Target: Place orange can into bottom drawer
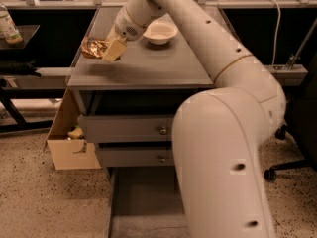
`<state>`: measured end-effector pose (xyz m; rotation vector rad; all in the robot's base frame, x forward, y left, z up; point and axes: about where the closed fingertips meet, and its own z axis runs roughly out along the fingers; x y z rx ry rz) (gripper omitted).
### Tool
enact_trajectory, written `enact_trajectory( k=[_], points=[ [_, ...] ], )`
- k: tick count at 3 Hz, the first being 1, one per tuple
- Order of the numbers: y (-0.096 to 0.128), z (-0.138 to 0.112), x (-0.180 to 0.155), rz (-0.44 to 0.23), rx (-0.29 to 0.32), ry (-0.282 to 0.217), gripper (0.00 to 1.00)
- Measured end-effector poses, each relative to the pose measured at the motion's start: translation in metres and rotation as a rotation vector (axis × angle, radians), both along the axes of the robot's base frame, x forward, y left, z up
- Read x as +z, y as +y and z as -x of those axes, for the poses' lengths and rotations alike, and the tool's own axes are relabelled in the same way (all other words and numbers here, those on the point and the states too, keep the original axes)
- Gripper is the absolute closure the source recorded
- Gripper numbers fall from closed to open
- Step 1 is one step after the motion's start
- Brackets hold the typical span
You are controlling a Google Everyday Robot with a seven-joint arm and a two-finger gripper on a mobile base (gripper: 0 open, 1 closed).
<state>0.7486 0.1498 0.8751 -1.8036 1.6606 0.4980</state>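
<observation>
The orange can is held just above the grey cabinet top, near its left edge, mottled orange-brown and shiny. My gripper reaches down from the long cream arm and sits right against the can's right side. It holds the can. The bottom drawer is pulled out at floor level below the two knobbed drawers. Its grey floor is bare where it shows, and my arm hides its right part.
A cream bowl stands on the cabinet top, right of the gripper. An open cardboard box sits on the floor against the cabinet's left side. A bottle stands on a dark table at far left. An office chair base is at right.
</observation>
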Motion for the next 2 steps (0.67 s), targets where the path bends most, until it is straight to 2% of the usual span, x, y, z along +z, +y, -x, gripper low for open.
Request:
enact_trajectory(
  k=[1, 2],
  points=[
    [-0.033, 0.058, 0.072, -0.098, 0.054, -0.156, 1.0],
    [-0.051, 0.095, 0.093, -0.146, 0.074, -0.198, 1.0]
  ],
)
